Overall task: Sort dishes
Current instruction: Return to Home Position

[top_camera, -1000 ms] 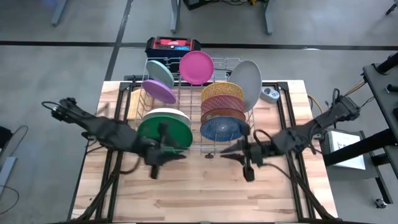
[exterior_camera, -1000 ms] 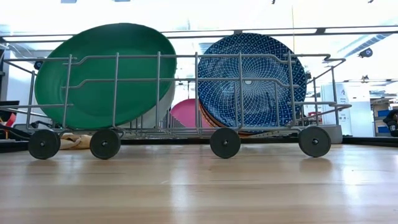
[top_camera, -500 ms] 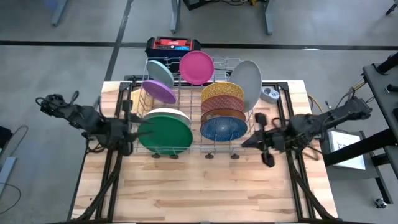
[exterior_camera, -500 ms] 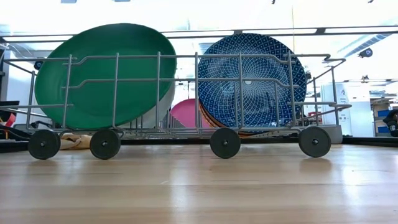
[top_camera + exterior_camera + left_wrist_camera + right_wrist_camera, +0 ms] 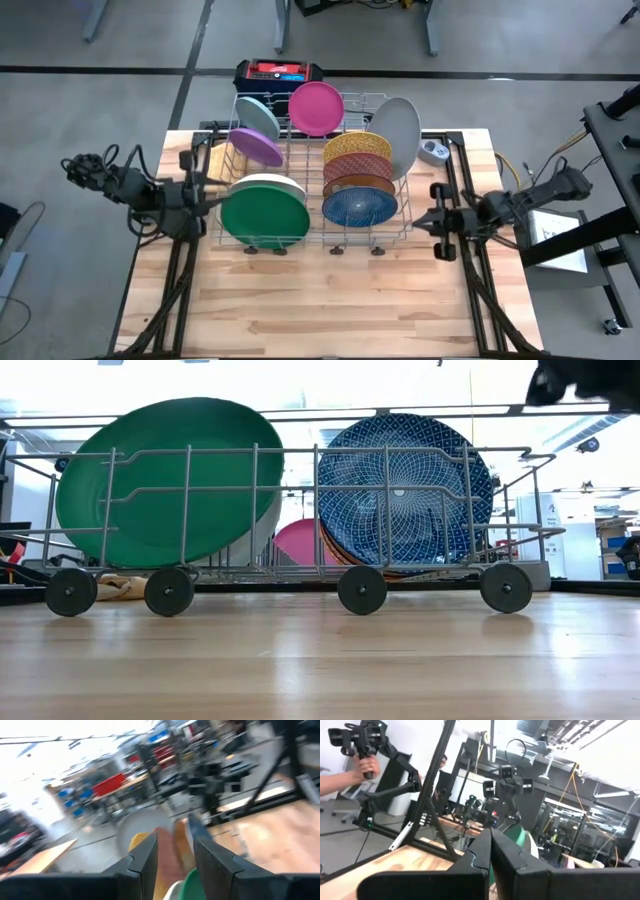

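The dishes stand on edge in the wire rack [image 5: 311,238] at the table's middle. The green plate [image 5: 265,215] and a white one [image 5: 264,182] fill its near left, with purple [image 5: 255,147] and pale blue [image 5: 258,118] behind. The blue patterned plate [image 5: 405,490] stands near right, then brown [image 5: 358,186], maroon [image 5: 357,167], yellow [image 5: 357,147], grey [image 5: 397,135] and pink [image 5: 316,108]. My left gripper [image 5: 210,193] hangs open at the rack's left end, holding nothing. My right gripper [image 5: 425,222] is shut, just off the rack's right end.
A red and black box [image 5: 278,72] lies beyond the table's far edge. A small white device [image 5: 433,152] sits right of the rack, and a pale wooden piece [image 5: 214,163] to its left. Bare tabletop [image 5: 320,300] lies nearer. A person's hand [image 5: 367,766] holds a controller.
Both grippers have drawn away from the rack's near side. My left gripper has swung toward the table's left and far edges, to the rack's left end. My right gripper has swung toward the right edge, to the rack's right end. The plates have stayed put.
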You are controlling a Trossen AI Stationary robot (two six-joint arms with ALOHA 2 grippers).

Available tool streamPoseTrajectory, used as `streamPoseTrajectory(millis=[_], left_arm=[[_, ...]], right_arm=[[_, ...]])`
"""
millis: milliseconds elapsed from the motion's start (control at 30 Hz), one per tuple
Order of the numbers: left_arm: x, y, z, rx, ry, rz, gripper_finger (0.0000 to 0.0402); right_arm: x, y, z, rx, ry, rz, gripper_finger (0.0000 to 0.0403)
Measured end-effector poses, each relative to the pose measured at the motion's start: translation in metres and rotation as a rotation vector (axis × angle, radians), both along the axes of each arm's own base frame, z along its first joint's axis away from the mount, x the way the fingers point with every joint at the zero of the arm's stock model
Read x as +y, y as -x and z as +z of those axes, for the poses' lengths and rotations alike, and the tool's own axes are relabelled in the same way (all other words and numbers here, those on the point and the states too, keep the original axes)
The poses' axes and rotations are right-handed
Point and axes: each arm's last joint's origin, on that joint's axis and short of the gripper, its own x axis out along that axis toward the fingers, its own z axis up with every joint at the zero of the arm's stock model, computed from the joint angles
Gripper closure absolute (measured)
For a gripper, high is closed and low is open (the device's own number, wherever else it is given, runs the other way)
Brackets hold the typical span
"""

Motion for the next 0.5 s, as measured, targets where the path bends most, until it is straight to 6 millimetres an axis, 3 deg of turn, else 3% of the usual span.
streamPoseTrajectory(millis=[67,167,367,433,500], left_arm=[[0.003,0.002,-0.004,0.002,-0.005,0.067,0.0287],[0.010,0.007,-0.012,-0.006,0.005,0.261,0.0287],[0.025,0.020,-0.040,-0.006,0.005,0.910,0.0287],[0.030,0.024,-0.050,-0.007,0.007,0.981,0.0287],[0.034,0.026,-0.060,-0.023,0.033,0.938,0.0287]], right_arm=[[-0.002,0.001,-0.014,0.008,-0.017,-0.013,0.0403],[-0.005,-0.001,-0.015,0.034,-0.035,-0.052,0.0403],[-0.008,-0.001,-0.014,0.024,-0.028,-0.066,0.0403],[-0.008,-0.001,-0.014,0.021,-0.023,-0.068,0.0403],[-0.008,-0.001,-0.014,0.023,-0.022,-0.068,0.0403]])
